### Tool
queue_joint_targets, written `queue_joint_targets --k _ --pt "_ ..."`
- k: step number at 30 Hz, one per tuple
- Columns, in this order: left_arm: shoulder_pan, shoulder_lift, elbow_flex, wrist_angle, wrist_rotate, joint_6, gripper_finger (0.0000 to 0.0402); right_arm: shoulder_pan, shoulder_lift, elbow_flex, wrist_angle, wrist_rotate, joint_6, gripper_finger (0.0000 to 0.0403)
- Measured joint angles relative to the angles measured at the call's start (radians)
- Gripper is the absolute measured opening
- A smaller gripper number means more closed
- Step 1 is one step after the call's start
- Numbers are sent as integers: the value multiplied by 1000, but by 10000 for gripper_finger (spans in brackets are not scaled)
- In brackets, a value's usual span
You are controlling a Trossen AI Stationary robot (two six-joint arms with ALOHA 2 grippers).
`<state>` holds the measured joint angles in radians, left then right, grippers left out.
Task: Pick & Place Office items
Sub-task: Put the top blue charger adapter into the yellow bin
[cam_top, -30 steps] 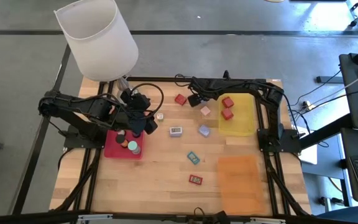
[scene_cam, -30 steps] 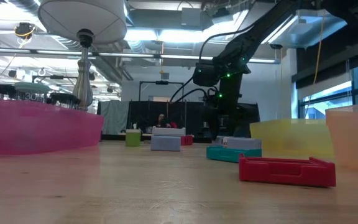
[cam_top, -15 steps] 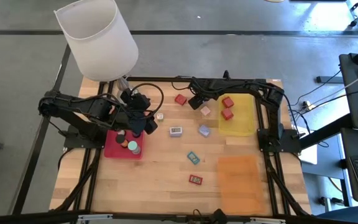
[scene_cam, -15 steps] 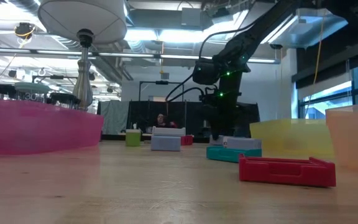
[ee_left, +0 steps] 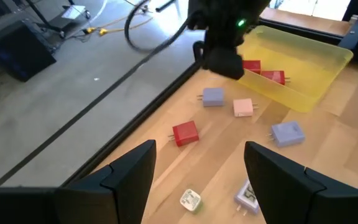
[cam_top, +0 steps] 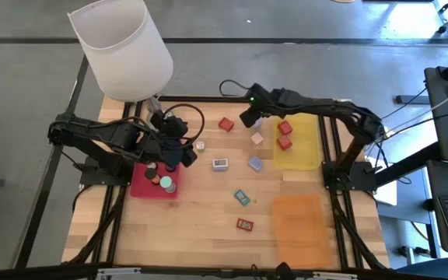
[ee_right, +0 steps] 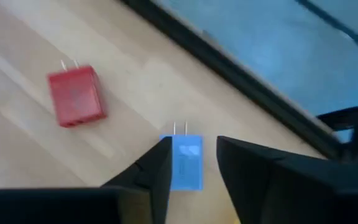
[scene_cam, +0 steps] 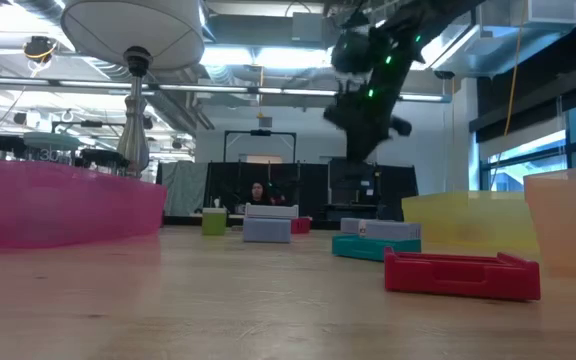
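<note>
Red, pink, lavender and teal pieces on pale blond wood

A red plug block (cam_top: 225, 124) shows bright, a pale pink block (cam_top: 257, 138) beside the translucent yellow tray (cam_top: 308, 159) with two red blocks (cam_top: 285, 134) inside; a lavender block (cam_top: 255, 163), a white rectangle (cam_top: 220, 163), a teal rectangle (cam_top: 242, 197) and a flat red one (cam_top: 244, 225) dot the wooden table (cam_top: 201, 233). There's an orange tray (cam_top: 297, 225), a magenta tray (cam_top: 140, 186) with black and teal round pieces (cam_top: 162, 182), and a white lampshade (cam_top: 121, 48).

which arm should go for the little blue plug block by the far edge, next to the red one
Right. Its claw hangs open directly above the blue block, which shows between its fingers in the right wrist view. The left claw is by the red mat, farther off.
</note>
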<state>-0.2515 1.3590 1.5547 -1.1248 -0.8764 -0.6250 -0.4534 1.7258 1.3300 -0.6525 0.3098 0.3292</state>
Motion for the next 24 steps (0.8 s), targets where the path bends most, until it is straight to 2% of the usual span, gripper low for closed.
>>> queue_joint_targets --k 4,8,11,19,24 --pt "0 0 0 0 -24 0 242 -2 -54 2 3 -49 -1 107" --pt "0 0 0 0 -24 -4 242 -2 -48 1 6 -100 0 129" --pt "0 0 0 1 -22 -23 242 -2 -16 2 20 -112 -23 170" --pt "0 0 0 2 -7 -71 242 -4 136 1 32 -112 -23 315" --pt "0 0 0 2 15 -81 242 -23 238 1 30 -112 -27 367"
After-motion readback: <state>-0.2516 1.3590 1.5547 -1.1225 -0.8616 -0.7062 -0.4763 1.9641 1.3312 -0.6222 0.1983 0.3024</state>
